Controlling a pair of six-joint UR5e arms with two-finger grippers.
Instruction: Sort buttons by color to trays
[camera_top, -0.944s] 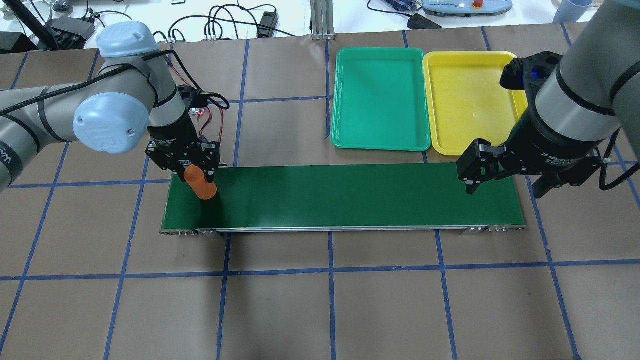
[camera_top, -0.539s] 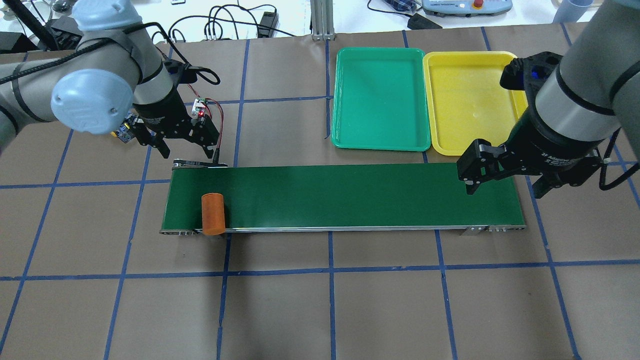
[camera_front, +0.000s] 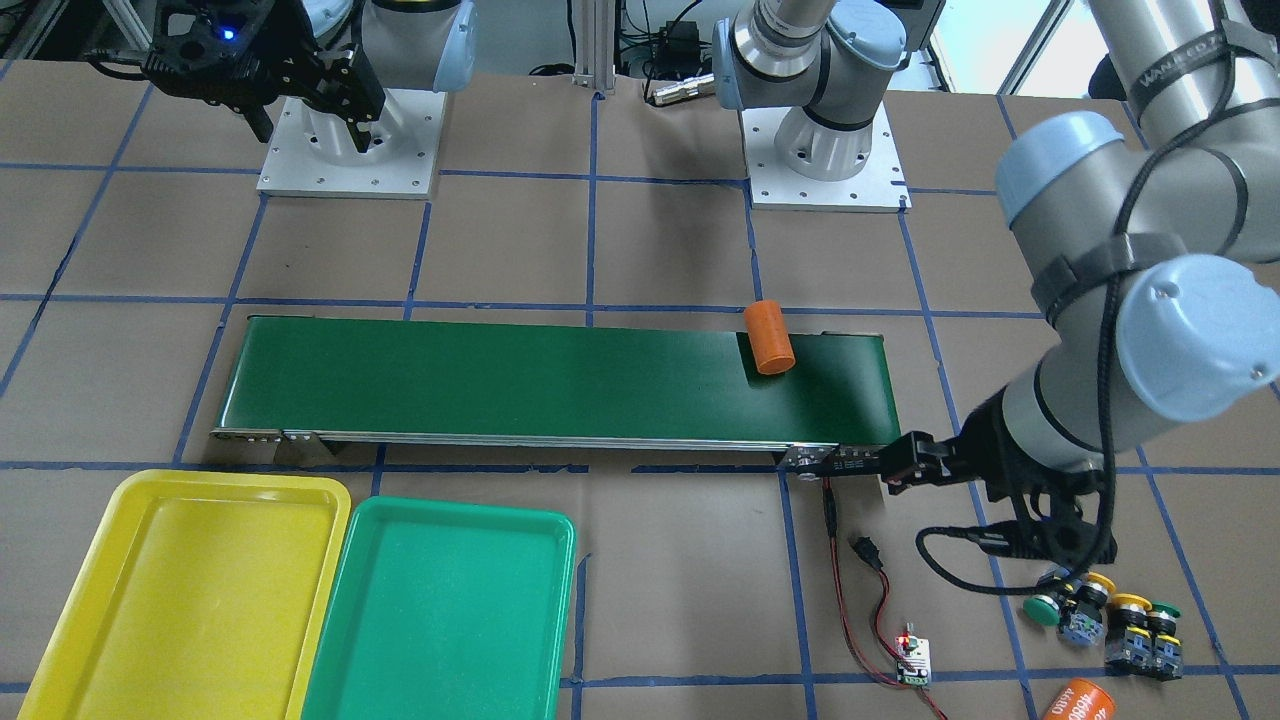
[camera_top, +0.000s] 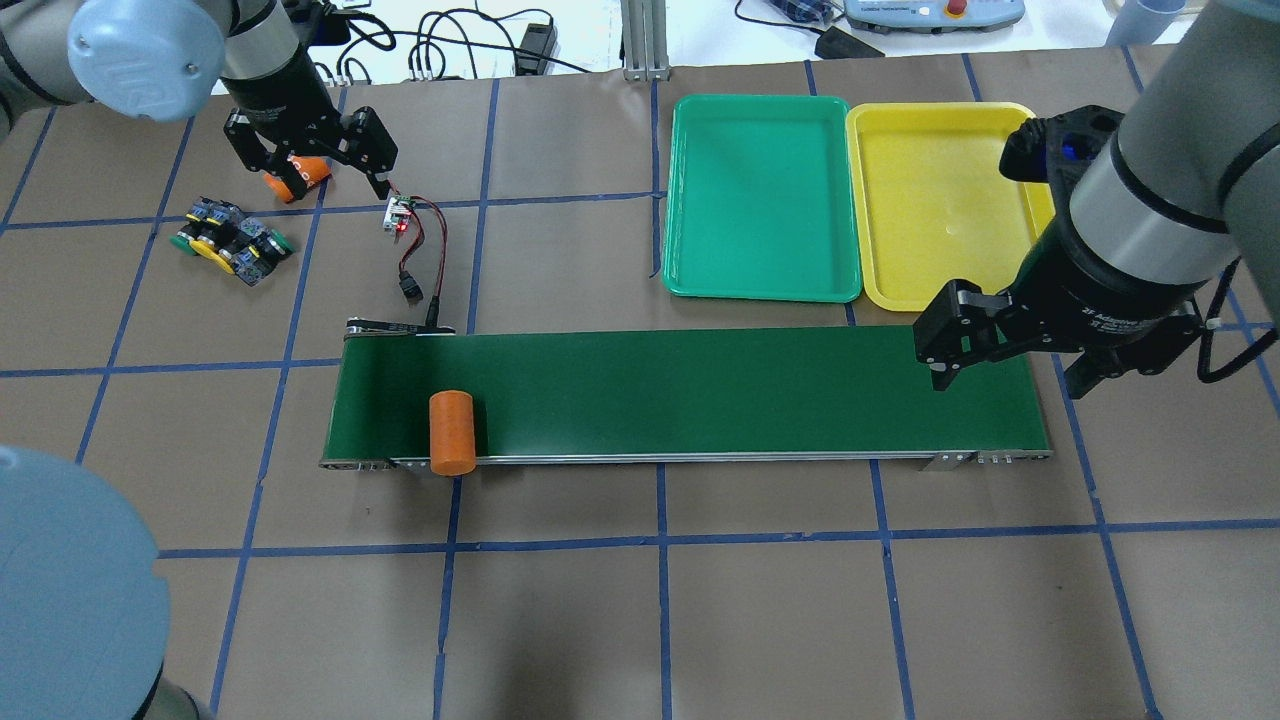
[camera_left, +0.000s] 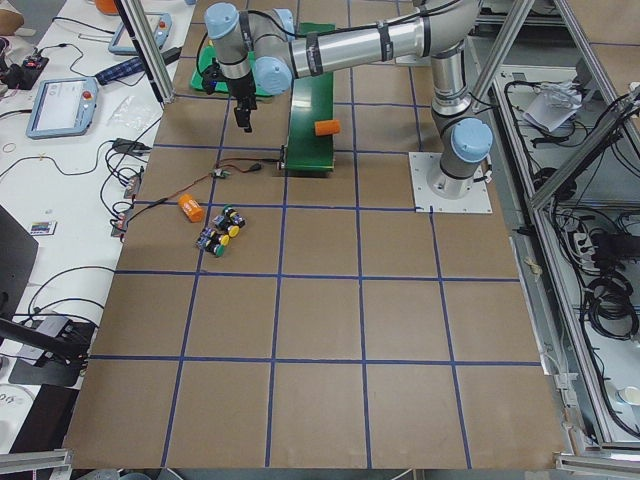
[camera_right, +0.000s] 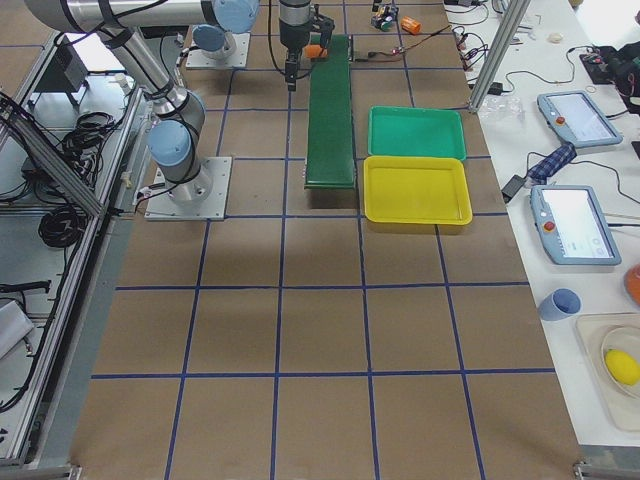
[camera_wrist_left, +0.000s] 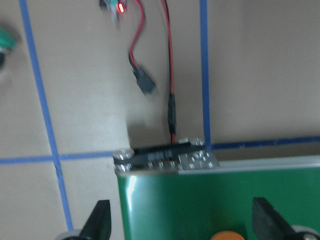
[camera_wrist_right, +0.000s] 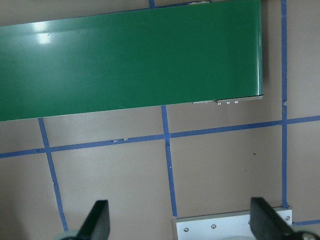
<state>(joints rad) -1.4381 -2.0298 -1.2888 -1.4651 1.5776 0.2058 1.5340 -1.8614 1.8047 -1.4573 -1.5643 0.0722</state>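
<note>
**Wrong pick is possible beside the button cluster**

The left tool (camera_top: 338, 188) is held with its jaws wide apart and nothing between them, almost over an orange cylinder (camera_top: 300, 175) on the tabletop (camera_top: 650, 600). The four buttons (camera_top: 230, 240) are lying just beside it in a tight cluster, touching one another. Nothing is seen in the green tray (camera_top: 760, 200) or in the yellow tray (camera_top: 930, 200), so no button is judged to be sorted yet.

Two failures can be expected here. The cylinder could be taken instead of a button, because it is nearer to the jaws. If one button is gripped out of the cluster, a neighbour (perhaps of the other colour) could be dragged or tipped, since no gap is visible between them.

A second orange cylinder (camera_top: 452, 432) is lying at the near edge of the conveyor belt (camera_top: 700, 390), partly over the rim. It could roll off, or be carried toward the right tool (camera_top: 1008, 380), which is held released and unloaded above the belt's other end.
</note>
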